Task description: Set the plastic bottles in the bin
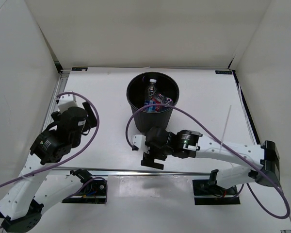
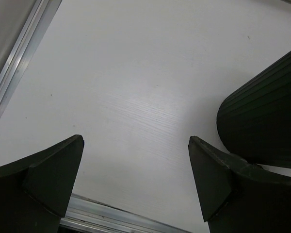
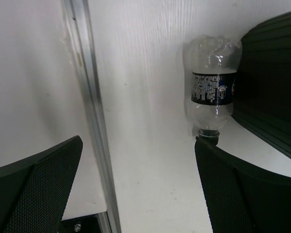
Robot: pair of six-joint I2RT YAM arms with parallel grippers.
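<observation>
Over the white table (image 1: 208,102), the left gripper (image 2: 136,140) and the right gripper (image 3: 138,141) both gape wide, holding nothing. Only the right wrist view shows a clear dark-labelled bottle (image 3: 211,92) lying on the table just beside the black bin (image 3: 271,73). From above, several bottles (image 1: 152,90) lie inside the bin. White walls (image 1: 136,29) enclose the table.

White table surface (image 1: 102,87), enclosed by plain white walls (image 1: 136,29) at left, far and right. Aluminium rail (image 1: 116,171) runs along the near edge.
</observation>
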